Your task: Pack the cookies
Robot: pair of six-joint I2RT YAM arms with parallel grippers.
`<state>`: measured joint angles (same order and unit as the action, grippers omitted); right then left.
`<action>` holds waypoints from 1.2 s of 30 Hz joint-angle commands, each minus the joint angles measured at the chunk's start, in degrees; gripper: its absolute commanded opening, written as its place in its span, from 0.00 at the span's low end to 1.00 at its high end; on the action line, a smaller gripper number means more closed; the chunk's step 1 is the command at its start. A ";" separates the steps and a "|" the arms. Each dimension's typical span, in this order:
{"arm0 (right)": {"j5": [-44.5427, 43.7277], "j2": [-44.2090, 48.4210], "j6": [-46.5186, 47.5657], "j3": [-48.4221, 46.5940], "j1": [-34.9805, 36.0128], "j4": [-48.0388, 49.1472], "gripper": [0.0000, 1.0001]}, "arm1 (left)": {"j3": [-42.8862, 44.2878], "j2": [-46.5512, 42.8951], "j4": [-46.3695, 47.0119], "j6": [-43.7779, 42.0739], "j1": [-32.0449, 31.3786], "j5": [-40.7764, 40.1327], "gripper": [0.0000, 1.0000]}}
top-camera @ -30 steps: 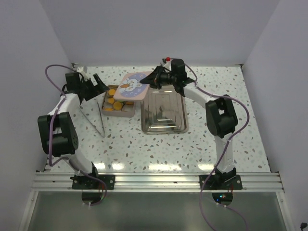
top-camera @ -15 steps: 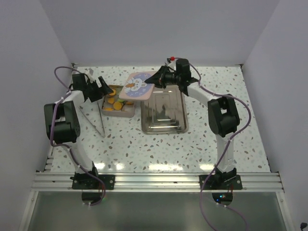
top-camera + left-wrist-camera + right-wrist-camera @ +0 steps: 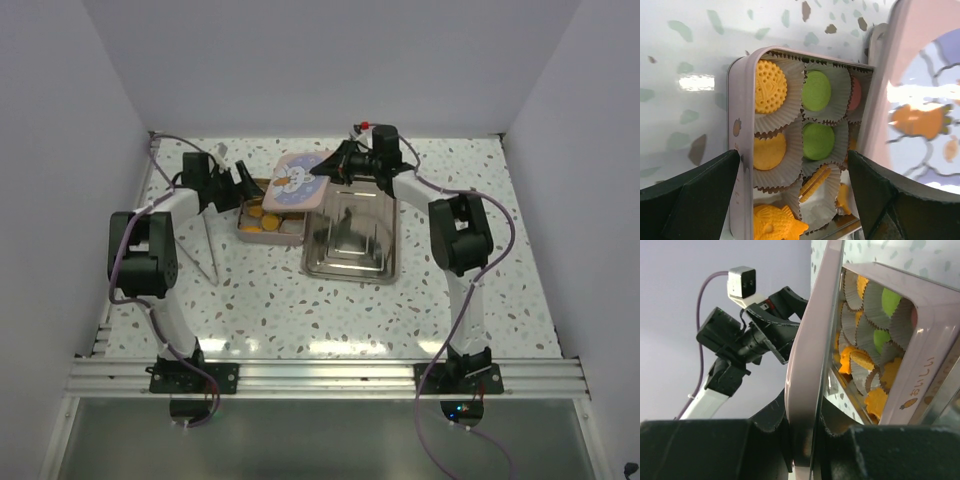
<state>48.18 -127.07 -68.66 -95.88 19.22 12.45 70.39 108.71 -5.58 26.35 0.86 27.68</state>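
Your right jaws are clamped on the edge of the pink lid (image 3: 295, 182). They hold it tilted, overhanging the far-right part of the open tin (image 3: 268, 240). That angle looks chosen so one edge can meet the rim first and the rest can hinge down.

The cookies (image 3: 816, 91) are already in the tin, on the worktop (image 3: 300, 300) left of centre. They sit in fluted paper cups (image 3: 785, 107), orange and green, with a pink one half hidden under the lid. One orange cookie (image 3: 815, 187) stands on edge in its cup. It may sit proud of the rim, so watch it as the lid closes.

Your left jaws are spread wide at the tin's left end and grip nothing. They seem placed to brace the tin against sliding.

The steel tray (image 3: 352, 245) lies just right of the tin, and the tongs (image 3: 208, 250) lie to its left.
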 commanded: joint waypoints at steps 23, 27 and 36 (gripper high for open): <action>6.22 -9.95 -10.09 0.08 4.33 22.18 0.00 | -5.87 -7.19 2.42 3.89 -2.45 7.30 0.93; 6.83 -10.48 -9.83 0.16 4.33 21.66 0.00 | -6.49 -7.72 2.42 3.62 -2.36 7.30 0.91; 8.07 -7.58 4.82 1.48 4.33 4.71 0.01 | -7.99 -7.54 1.98 2.30 -2.36 6.69 0.89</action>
<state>54.15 -137.40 -70.87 -95.11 23.66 24.32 63.48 103.53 -4.56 29.36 -1.56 32.80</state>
